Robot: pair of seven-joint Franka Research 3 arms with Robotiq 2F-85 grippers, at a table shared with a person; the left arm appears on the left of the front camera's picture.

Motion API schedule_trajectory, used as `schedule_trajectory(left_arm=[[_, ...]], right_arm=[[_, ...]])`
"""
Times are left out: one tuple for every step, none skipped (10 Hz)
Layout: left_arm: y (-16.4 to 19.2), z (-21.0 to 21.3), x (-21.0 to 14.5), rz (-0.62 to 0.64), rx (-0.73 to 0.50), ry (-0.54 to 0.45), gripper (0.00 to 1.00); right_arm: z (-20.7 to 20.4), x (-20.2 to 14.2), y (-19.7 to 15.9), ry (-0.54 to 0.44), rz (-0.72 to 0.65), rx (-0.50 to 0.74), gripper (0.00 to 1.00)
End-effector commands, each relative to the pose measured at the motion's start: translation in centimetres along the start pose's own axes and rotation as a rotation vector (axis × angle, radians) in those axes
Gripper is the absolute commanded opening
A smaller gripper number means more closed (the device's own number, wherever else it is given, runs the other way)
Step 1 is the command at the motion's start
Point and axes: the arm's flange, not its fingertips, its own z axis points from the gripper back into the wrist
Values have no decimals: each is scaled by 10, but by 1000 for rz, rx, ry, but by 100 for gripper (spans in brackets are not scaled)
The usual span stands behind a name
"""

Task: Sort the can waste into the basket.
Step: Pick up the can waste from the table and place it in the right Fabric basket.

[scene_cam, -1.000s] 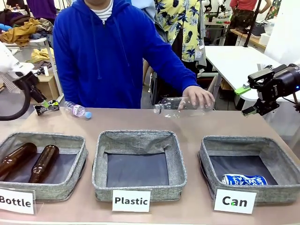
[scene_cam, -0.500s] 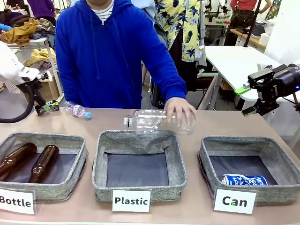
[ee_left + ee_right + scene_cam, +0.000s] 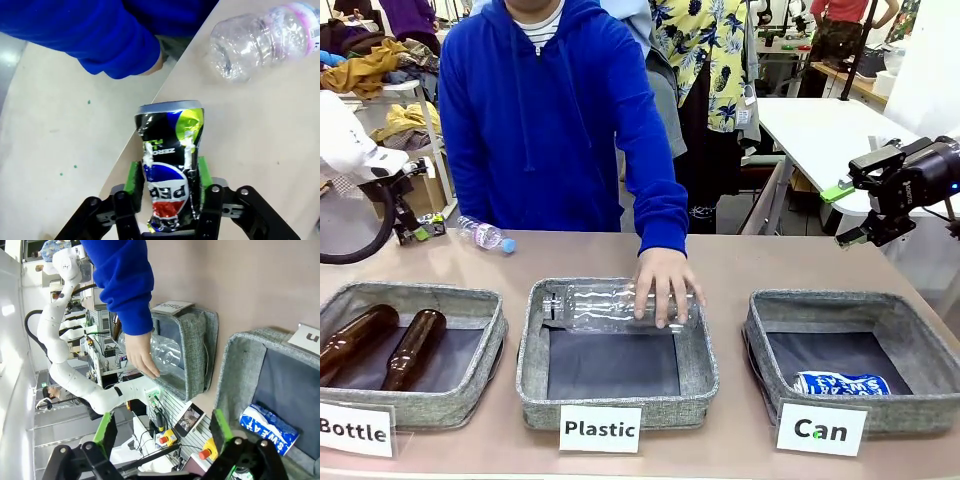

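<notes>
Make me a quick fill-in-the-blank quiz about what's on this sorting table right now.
The left hand grips the crushed can with pads coloured ____.
The blue can lies in the basket whose card reads ____.
The person's hand holds a clear bottle over the middle basket, marked ____.
The right hand is ____ and holds nothing.
Missing words: green, Can, Plastic, open.

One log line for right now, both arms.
left end effector: shut on crushed can | right end effector: open | blue can: in Can basket
</notes>
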Motion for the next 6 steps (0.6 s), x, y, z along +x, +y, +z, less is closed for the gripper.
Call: schedule_trajectory(left_arm=[[2, 4, 4, 20, -10, 20, 0], [-1, 8, 4, 17, -13, 10, 4], [-5, 13, 4, 8, -11, 3, 0], [-9, 21, 3, 1, -6, -1, 0], [-18, 40, 1, -15, -28, -27, 0], [-37, 71, -4, -2, -60, -31, 0]], right_arm=[[-1, -2, -2, -12, 21, -3, 100], [-1, -2, -2, -12, 21, -3, 100], [-1, -2, -2, -12, 21, -3, 100], [-1, -2, -2, -12, 21, -3, 100], [-1, -2, -2, -12, 21, -3, 100], [-1, -2, -2, -12, 21, -3, 100]])
